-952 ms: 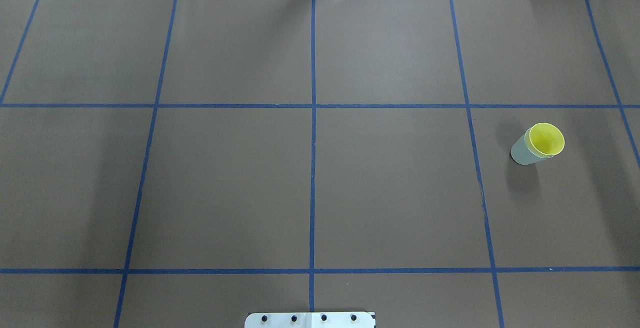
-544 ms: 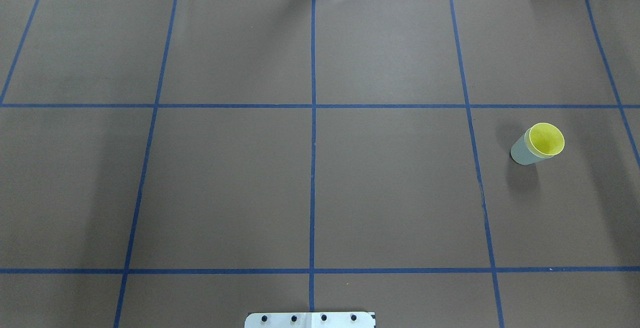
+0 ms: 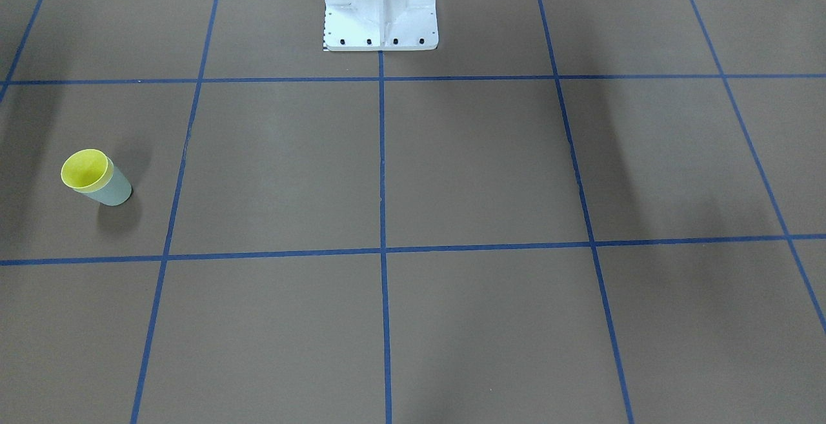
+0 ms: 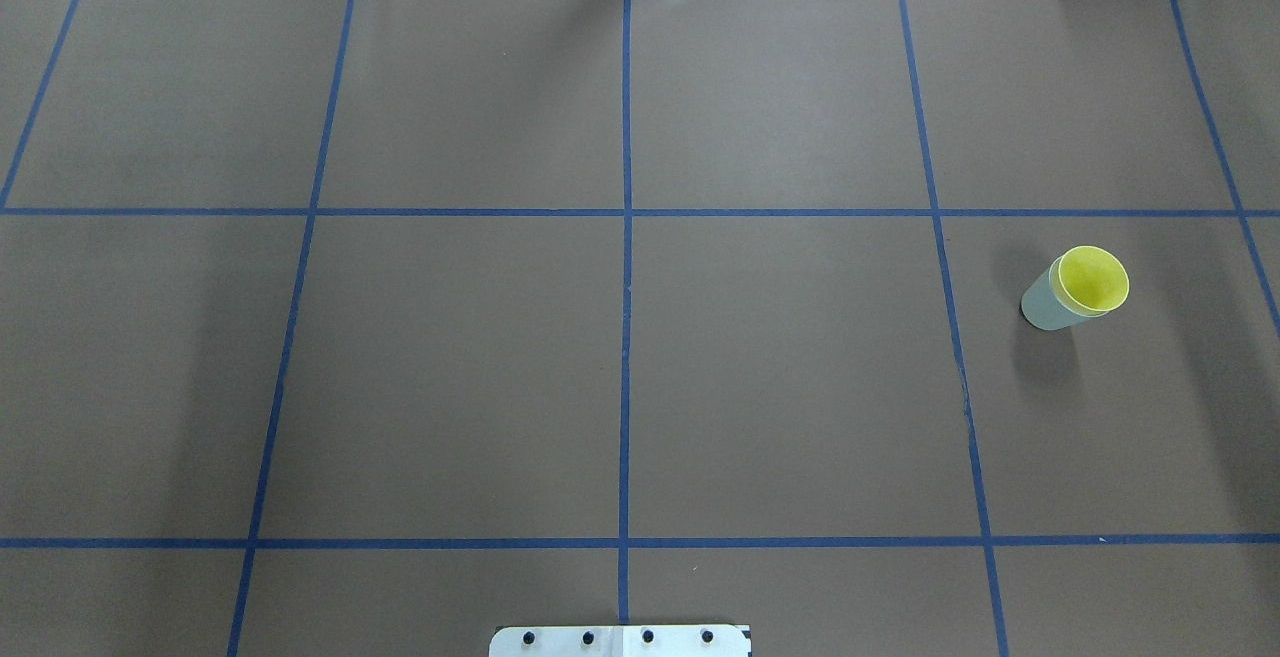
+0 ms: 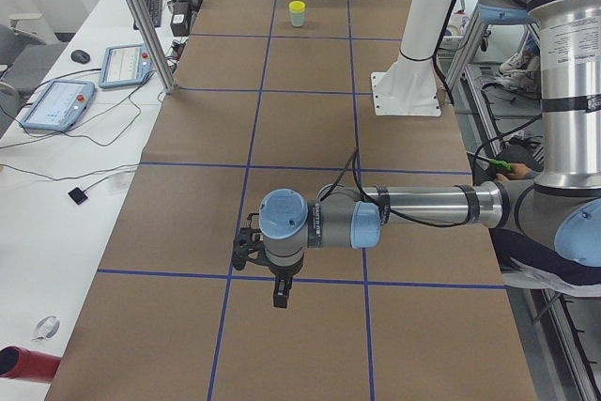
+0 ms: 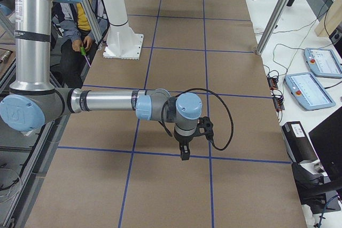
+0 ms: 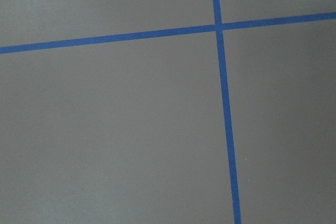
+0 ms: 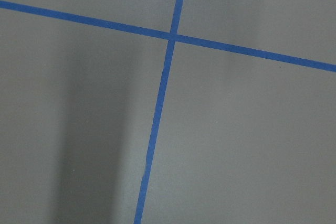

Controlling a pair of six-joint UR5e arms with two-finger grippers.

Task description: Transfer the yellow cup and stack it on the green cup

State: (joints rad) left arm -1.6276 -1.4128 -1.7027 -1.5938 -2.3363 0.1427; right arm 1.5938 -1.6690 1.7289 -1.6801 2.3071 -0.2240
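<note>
The yellow cup (image 4: 1092,279) sits nested inside the green cup (image 4: 1043,307), upright on the brown table at the right in the overhead view. Only its rim and inside show. The pair stands at the left in the front-facing view, yellow cup (image 3: 84,170) in green cup (image 3: 116,190), and at the far end in the exterior left view (image 5: 297,12). My left gripper (image 5: 279,295) hangs over the table far from the cups. My right gripper (image 6: 185,154) points down over a blue line. I cannot tell if either is open or shut. Both wrist views show only bare table.
Blue tape lines divide the brown table (image 4: 780,387) into squares. The white robot pedestal (image 3: 381,4) stands at the middle of the robot's side. Tablets (image 5: 56,105) and cables lie on the white bench beyond the far edge. A person (image 6: 80,20) sits behind the robot.
</note>
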